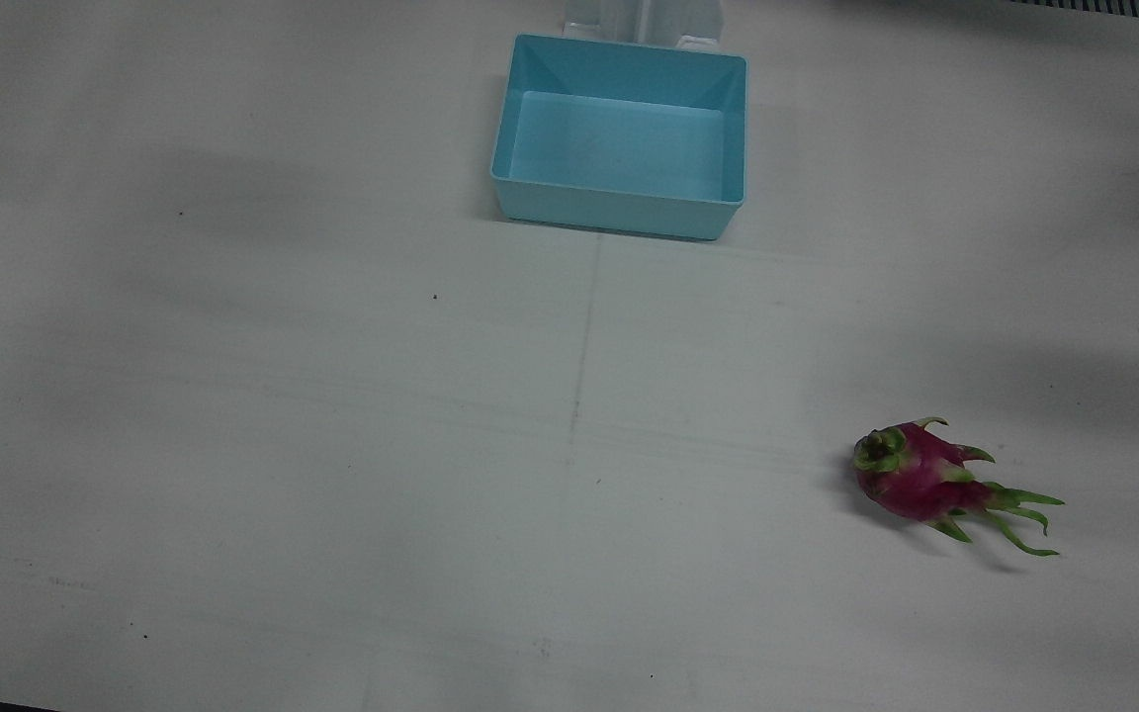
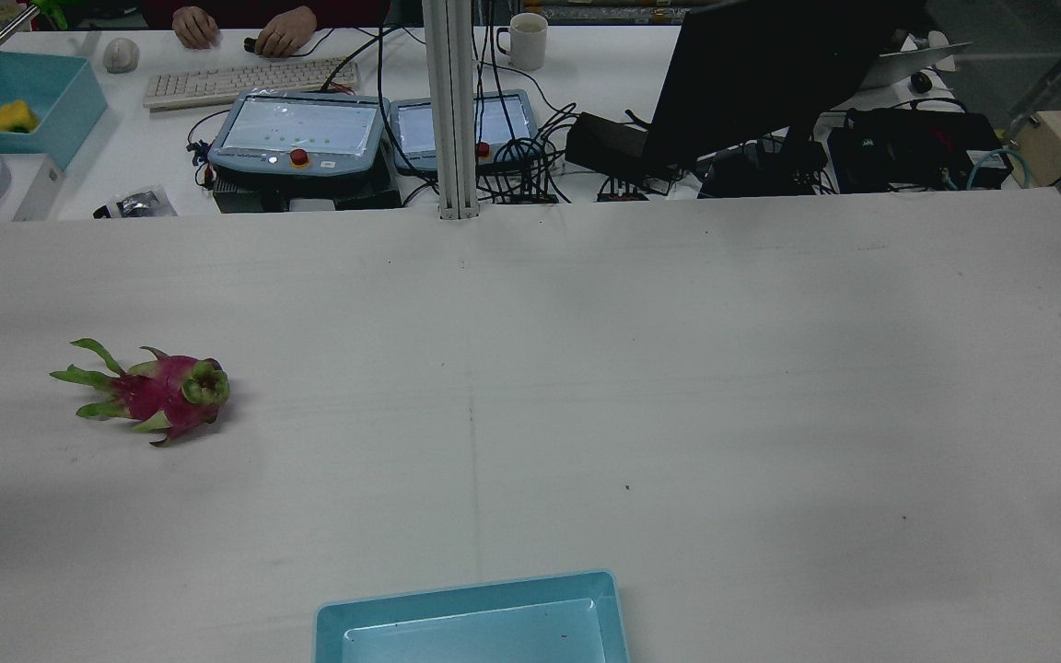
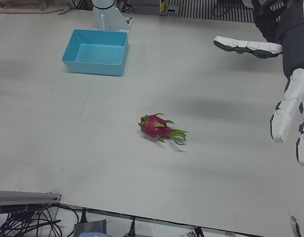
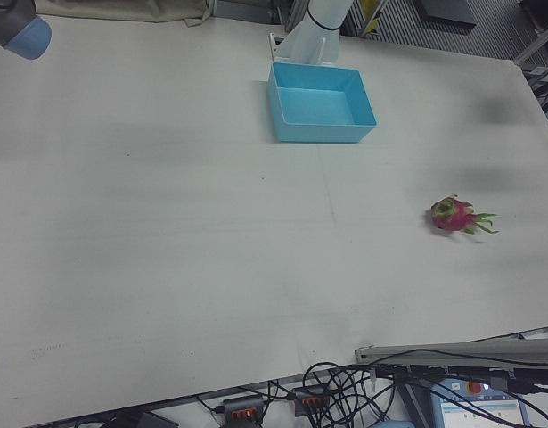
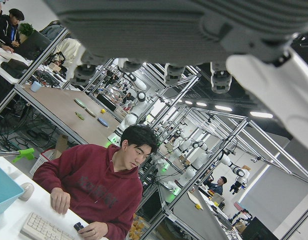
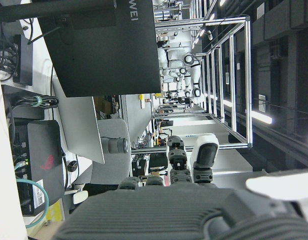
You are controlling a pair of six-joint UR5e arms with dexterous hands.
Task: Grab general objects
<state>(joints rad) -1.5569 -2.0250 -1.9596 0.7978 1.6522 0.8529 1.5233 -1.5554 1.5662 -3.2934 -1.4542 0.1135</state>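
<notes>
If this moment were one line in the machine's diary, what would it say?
dragon fruit: on table, untouched | blue bin: empty | left hand: open, raised

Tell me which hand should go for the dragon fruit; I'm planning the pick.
Left. The dragon fruit lies on the left arm's half of the table, and the left hand hangs open near it. The right hand shows only in its own camera.

white bench [image 2: 678, 387] surface, faintly scuffed. behind it a desk [image 2: 586, 55] carries a keyboard [image 2: 250, 81], mug [image 2: 527, 40], dark monitor [image 2: 770, 74] and tangled cables [image 2: 530, 157].
</notes>
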